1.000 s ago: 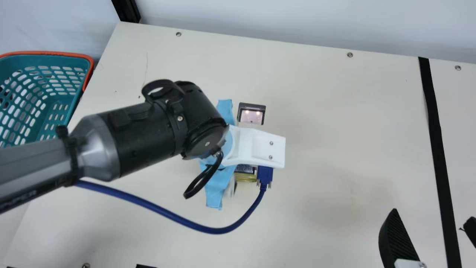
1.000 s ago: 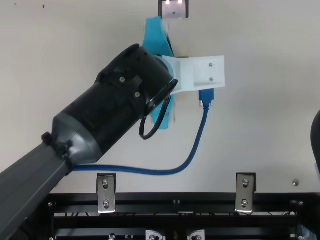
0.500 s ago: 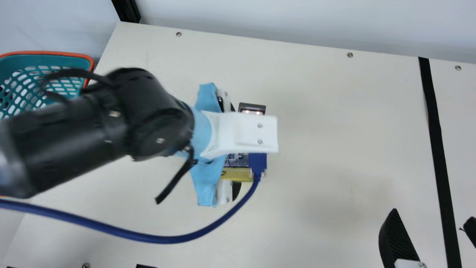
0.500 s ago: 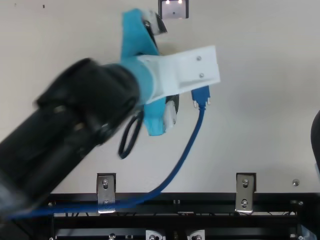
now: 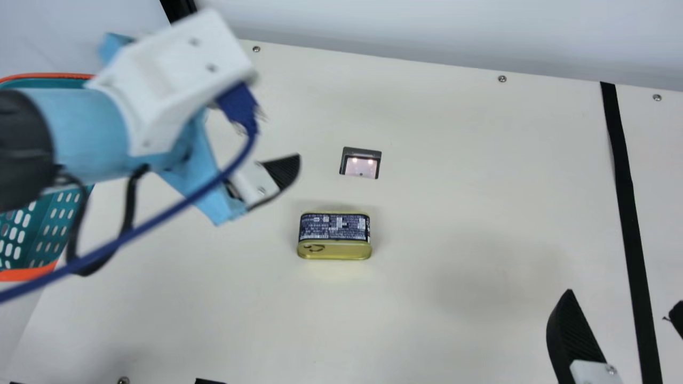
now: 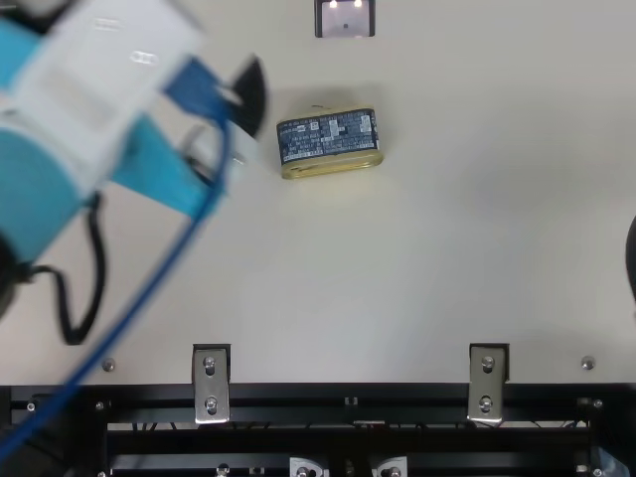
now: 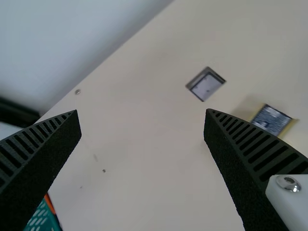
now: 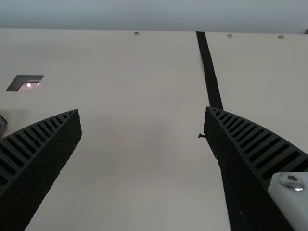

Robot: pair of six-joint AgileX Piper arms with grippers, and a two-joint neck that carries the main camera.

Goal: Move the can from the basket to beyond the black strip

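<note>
A gold can with a dark blue label (image 5: 334,234) rests on the table, right of my left gripper (image 5: 251,186) in the main view. The can (image 6: 330,142) is apart from it in the top view too. Seen from the left wrist, the left gripper (image 7: 142,111) has its fingers wide apart with nothing between them. The teal basket (image 5: 45,229) is partly behind the left arm. My right gripper (image 5: 624,298) is low by the black strip (image 5: 627,202); in its wrist view the right gripper (image 8: 142,110) stands open and empty, above the table.
A small dark-framed device with a lit window (image 5: 360,163) sits behind the can. A blue cable (image 5: 176,208) hangs along the left arm. The wall (image 5: 427,32) borders the table's far edge, with screws (image 5: 502,79) along it.
My left gripper has left the can, moving back and to the left, and has turned. The can now stands uncovered on the table. The right gripper has shifted very slightly.
</note>
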